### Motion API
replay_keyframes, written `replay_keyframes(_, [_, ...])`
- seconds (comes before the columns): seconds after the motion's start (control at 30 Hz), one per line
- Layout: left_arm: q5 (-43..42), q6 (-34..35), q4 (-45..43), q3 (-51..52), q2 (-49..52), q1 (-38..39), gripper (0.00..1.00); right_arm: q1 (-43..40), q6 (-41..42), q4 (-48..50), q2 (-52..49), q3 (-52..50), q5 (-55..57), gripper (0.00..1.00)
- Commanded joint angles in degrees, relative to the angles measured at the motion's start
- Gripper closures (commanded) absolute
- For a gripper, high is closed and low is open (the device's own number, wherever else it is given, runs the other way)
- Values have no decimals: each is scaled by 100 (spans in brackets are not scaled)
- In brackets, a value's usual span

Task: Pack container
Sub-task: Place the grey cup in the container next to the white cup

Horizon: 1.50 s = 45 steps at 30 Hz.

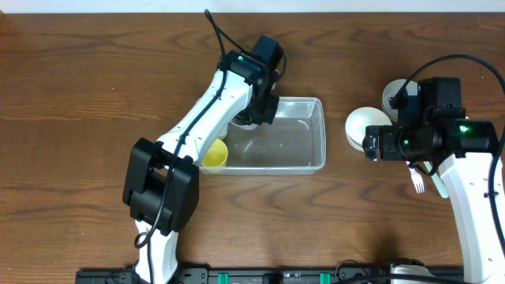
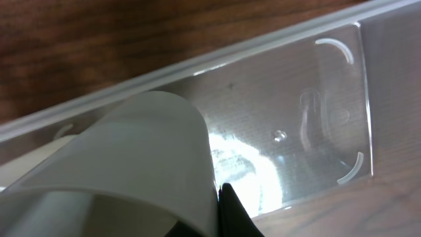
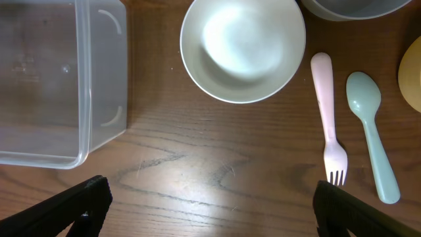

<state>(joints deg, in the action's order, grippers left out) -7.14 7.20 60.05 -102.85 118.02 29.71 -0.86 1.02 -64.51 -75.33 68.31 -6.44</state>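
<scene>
Confirm left end effector (image 1: 251, 110) clamped on white cup (image 2: 131, 164), directly above far side of container (image 1: 319, 134); locate container mid-desk (image 1: 79, 79), long axis running left-right; judge left arm nearer; leave right end effector (image 3: 210, 207), jaws apart, by white bowl (image 3: 243, 49).

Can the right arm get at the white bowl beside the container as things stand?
Probably yes: the right end effector hangs open over bare table near the white bowl, nothing between them; the pink fork lies aside.
</scene>
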Motion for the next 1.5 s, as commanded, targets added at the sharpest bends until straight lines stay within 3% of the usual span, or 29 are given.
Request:
replay_keyframes(0.0, [26, -164, 2, 2, 61, -26, 94, -68, -22, -11, 4, 105, 20, 1])
replay_keyframes(0.5, [31, -225, 133, 31, 634, -31, 94, -68, -22, -22, 4, 105, 20, 1])
replay_keyframes(0.63, [308, -232, 144, 31, 634, -31, 85, -68, -22, -20, 4, 105, 20, 1])
replay_keyframes(0.8, [330, -232, 208, 28, 634, -31, 83, -68, -22, -20, 4, 105, 20, 1])
replay_keyframes(0.83, [330, -232, 214, 28, 634, -28, 78, -68, -22, -20, 4, 105, 20, 1])
replay_keyframes(0.97, [330, -232, 219, 28, 632, -28, 75, -68, -22, -22, 4, 105, 20, 1])
replay_keyframes(1.03, [330, -232, 221, 28, 627, -28, 68, -68, -24, -22, 4, 105, 20, 1])
replay_keyframes(1.13, [330, -238, 221, 22, 592, -28, 67, -68, -22, -20, 4, 105, 20, 1])
replay_keyframes(1.23, [334, -273, 221, 15, 487, -28, 59, -68, -22, -20, 4, 105, 20, 1])
replay_keyframes(1.4, [374, -317, 229, -46, 138, -28, 57, -68, -24, -20, 4, 105, 20, 1])
replay_keyframes(1.47, [376, -365, 236, -76, -98, -28, 51, -68, -24, -22, 4, 105, 20, 1])
